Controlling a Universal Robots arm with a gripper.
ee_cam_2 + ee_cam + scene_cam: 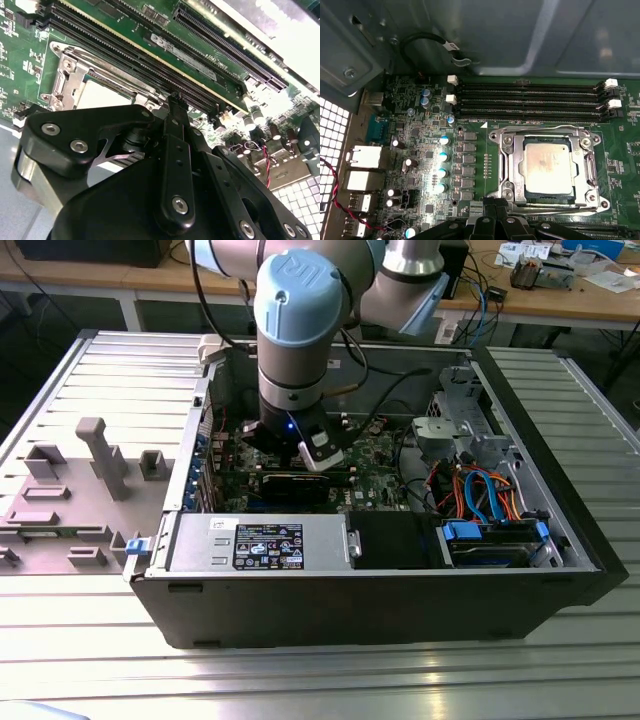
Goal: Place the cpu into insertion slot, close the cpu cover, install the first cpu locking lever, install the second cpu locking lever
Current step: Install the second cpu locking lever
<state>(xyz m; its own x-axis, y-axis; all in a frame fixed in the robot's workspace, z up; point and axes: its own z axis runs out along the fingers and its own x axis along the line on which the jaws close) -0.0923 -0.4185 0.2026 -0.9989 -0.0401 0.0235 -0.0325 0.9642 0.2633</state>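
You've got the arm [300, 330] reaching down into the open computer case [380, 615], which sits on a ribbed metal counter [300, 680]; the gripper [320, 455] hangs low over the green motherboard [385, 465], near the middle of the case in the exterior view. In the first wrist view the cpu [548, 167] is already seated in the insertion slot [512, 165], silver top up, and the cpu cover [587, 165] lies flat around it, framing the chip through its window. The gripper [495, 220] sits just beside the socket's near edge, not touching the chip as far as you can see. Four long black memory slots [530, 102] run along the far side of the socket, white clips at their ends. In the second wrist view the gripper [175, 100] body blocks most of the socket; you see a corner of the cpu cover [65, 85] and a pale patch of the cpu [100, 95] past it. The fingers [175, 125]: they are together, and nothing shows between them. A grey fixture block [100, 455] stands on the counter at the exterior view's left.
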